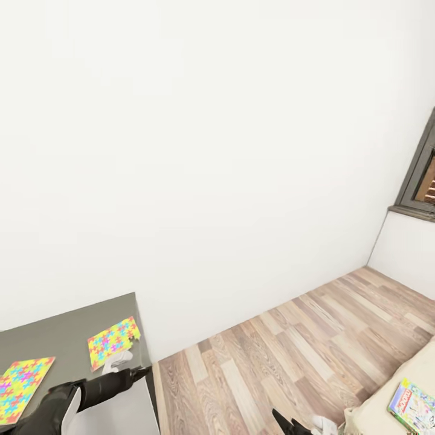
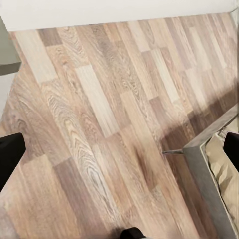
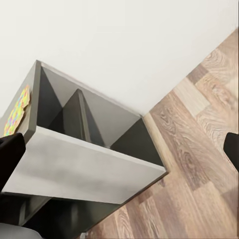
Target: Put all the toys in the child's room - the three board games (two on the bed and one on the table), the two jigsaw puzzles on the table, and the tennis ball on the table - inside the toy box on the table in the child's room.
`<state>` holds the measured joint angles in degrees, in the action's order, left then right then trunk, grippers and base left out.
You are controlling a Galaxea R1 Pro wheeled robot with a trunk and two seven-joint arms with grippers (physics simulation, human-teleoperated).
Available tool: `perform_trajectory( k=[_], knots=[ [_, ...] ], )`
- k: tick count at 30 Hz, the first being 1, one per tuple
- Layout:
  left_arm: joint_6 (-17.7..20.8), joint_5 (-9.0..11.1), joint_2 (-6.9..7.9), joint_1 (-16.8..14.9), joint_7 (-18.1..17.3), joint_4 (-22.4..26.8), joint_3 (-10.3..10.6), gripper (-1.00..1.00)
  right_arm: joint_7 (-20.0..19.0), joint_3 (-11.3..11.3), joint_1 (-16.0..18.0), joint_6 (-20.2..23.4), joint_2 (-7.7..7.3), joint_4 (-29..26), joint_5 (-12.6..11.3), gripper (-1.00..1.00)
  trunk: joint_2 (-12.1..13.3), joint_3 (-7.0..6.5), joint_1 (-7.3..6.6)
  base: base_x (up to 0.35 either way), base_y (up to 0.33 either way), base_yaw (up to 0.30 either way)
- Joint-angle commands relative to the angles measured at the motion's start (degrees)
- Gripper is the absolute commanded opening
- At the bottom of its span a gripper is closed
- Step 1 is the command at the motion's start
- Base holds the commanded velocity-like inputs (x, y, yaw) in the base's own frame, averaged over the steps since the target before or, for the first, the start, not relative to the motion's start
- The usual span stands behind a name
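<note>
Two jigsaw puzzles lie on the dark grey end of the table (image 1: 60, 335): one (image 1: 113, 342) by its far corner, the other (image 1: 24, 386) nearer me. My left gripper (image 1: 136, 373) hovers just past the table's corner, open and empty, its fingers (image 2: 10, 157) spread over bare floor. Low in the head view, my right gripper (image 1: 296, 423) is also open and empty. A green-blue board game (image 1: 414, 399) rests on the bed (image 1: 380, 420). The right wrist view catches a jigsaw puzzle's edge (image 3: 17, 112). The toy box and tennis ball are out of view.
A white wall fills the far side. Wood plank floor (image 1: 290, 356) lies open between table and bed. A dark-framed window (image 1: 423, 175) sits at the right. The table's open dark shelving (image 3: 89, 124) faces the right wrist camera. The bed's grey frame corner (image 2: 201, 167) shows near the left gripper.
</note>
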<state>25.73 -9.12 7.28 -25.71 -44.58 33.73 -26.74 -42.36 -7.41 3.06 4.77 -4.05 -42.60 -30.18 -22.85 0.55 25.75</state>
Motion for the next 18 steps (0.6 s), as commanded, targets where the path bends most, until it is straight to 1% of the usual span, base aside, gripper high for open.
perform_trajectory(
  k=[1,3,6,11,13,18],
  knots=[
    [0.4,-0.5,-0.06,0.0,-0.5,0.1,-0.4,1.0,-0.3,-0.1,0.0,0.5,-0.05,0.0,-0.6,1.0,-0.1,0.02,0.03,0.0,0.0,-0.255],
    [0.4,-0.5,-0.07,0.0,-0.5,0.1,-0.4,1.0,-0.3,-0.2,0.0,0.5,-0.16,0.1,-0.6,1.0,-0.1,-0.07,0.03,0.0,0.0,-0.255],
    [0.4,-0.5,-0.03,0.0,-0.5,0.1,-0.4,1.0,-0.3,-1.0,0.0,0.5,-0.27,0.1,-0.6,1.0,-0.1,-0.2,0.03,0.0,0.0,-0.255],
    [0.3,-0.5,-0.06,0.0,-0.5,0.1,-0.4,1.0,-1.0,-3.4,-0.1,0.5,-0.28,0.1,-0.7,1.0,-0.1,-0.41,0.03,0.0,0.0,-0.255],
    [0.2,-0.5,-0.14,0.0,-0.5,0.1,-0.4,1.0,-1.3,-4.0,-0.1,0.5,-0.27,0.1,-0.7,1.0,-0.1,-0.49,0.03,0.0,0.0,-0.256],
    [0.1,-0.5,-0.22,0.0,-0.5,0.1,-0.4,1.0,-1.4,-4.4,-0.1,0.5,-0.3,0.2,-0.7,1.0,-0.1,-0.7,0.03,0.0,0.0,-0.256]
  ],
)
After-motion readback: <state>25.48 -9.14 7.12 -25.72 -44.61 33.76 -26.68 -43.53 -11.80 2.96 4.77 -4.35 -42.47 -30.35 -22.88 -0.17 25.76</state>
